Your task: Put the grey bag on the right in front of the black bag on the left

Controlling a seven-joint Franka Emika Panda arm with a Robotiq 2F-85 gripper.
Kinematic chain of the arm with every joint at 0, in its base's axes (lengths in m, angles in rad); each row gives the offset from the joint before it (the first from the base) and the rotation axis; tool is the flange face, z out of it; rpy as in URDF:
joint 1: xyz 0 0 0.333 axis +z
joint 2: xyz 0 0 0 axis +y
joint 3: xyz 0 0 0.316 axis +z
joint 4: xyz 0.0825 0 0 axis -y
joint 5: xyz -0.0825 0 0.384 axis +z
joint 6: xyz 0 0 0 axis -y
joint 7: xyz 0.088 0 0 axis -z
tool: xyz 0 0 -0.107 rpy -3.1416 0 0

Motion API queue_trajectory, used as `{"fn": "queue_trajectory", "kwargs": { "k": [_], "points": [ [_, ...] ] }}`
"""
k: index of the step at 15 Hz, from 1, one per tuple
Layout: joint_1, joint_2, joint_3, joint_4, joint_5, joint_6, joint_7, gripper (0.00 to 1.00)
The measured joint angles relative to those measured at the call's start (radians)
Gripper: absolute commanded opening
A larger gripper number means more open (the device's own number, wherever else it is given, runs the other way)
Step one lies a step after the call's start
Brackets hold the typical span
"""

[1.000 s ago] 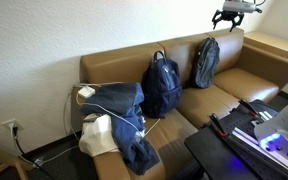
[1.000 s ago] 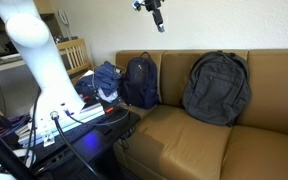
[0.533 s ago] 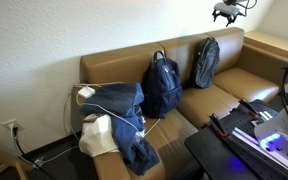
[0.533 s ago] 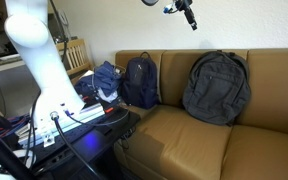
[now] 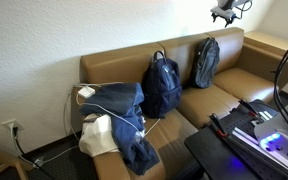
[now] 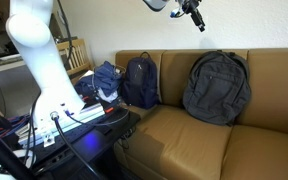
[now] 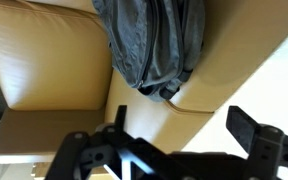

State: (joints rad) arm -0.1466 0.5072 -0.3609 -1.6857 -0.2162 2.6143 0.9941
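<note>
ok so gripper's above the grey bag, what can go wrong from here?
1. The grey bag slumps against the sofa backrest and no handle shows in the wrist view; the open gripper may pinch loose fabric and slip.
2. The black bag leans upright on the next seat; carrying the grey bag across could topple it.
3. The cushion in front of the black bag looks shallow; the grey bag might slide off.

Grey bag [image 7: 152,45] cut by wrist view's top edge; tool [image 7: 177,112] blurred, bottom-cropped.
</note>
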Motion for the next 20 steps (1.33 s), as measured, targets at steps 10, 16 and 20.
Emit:
{"fn": "queue_trajectory", "kwargs": {
  "k": [10,16,20],
  "points": [
    [0.072,0.425,-0.122,0.32,0.075,0.125,0.388,1.0],
    [0.032,0.565,-0.113,0.531,0.112,-0.054,0.408,1.0],
    [-0.003,0.632,-0.107,0.659,0.112,-0.194,0.408,1.0]
  ]
}}
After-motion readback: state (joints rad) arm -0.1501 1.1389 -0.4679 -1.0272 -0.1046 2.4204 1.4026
